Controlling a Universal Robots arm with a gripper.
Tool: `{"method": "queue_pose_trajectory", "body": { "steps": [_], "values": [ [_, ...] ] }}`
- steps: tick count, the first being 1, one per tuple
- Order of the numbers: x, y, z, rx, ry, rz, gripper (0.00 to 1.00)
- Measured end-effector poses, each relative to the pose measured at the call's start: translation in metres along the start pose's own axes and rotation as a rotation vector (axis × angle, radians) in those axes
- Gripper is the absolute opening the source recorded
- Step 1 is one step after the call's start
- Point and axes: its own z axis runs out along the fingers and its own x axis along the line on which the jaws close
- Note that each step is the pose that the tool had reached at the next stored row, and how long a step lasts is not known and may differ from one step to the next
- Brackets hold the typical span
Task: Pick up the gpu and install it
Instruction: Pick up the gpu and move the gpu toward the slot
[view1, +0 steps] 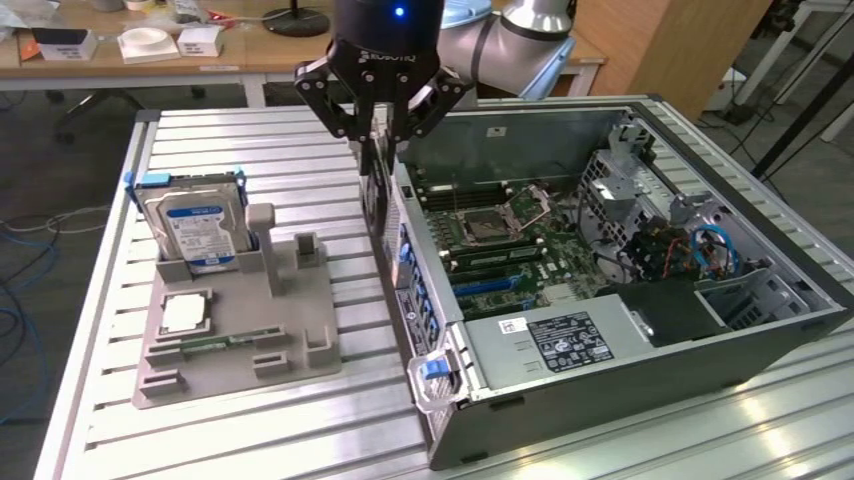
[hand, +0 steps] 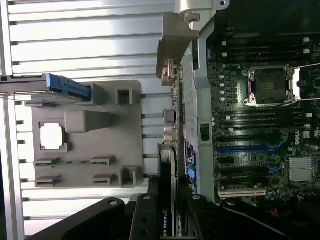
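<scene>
Black gripper (view1: 379, 138) housing carries the word ROBOTIQ in white, read in the exterior view. The fingers are drawn close together and are clamped on the graphics card (hand: 167, 190). The card is held on edge above the rear wall of the open computer case (view1: 587, 400), clear of the table (view1: 267, 140) and not seated in any slot.

In the wrist view, white lettering beginning NVIDIA is read on the card's black edge between the fingers; the rest of the line is cut off. That lettering cannot be made out in the exterior view, where the card is seen as a thin dark strip under the gripper.

A hard drive (view1: 198, 228) with a blue-and-white label is stood upright in a grey holder (view1: 254, 345) at the exterior view's left; its print is too small to be read. A processor chip (view1: 184, 313) is laid flat in the same holder. A black-and-white label (view1: 571, 340) is borne on the power supply (view1: 494, 360) inside the case; its text is not legible. Blue cables (view1: 707, 245) are seen in the exterior view.

On the motherboard (hand: 235, 165), the processor socket (hand: 270, 86), a blue slot (hand: 245, 148) and a pale slot (hand: 242, 192) are shown more plainly by the wrist view.
</scene>
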Motion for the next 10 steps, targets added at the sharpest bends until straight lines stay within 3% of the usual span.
{"method": "queue_pose_trajectory", "body": {
  "steps": [10],
  "values": [
    [-0.0051,0.0005,0.0001,0.0003,0.0004,-0.009,0.26]
  ]
}}
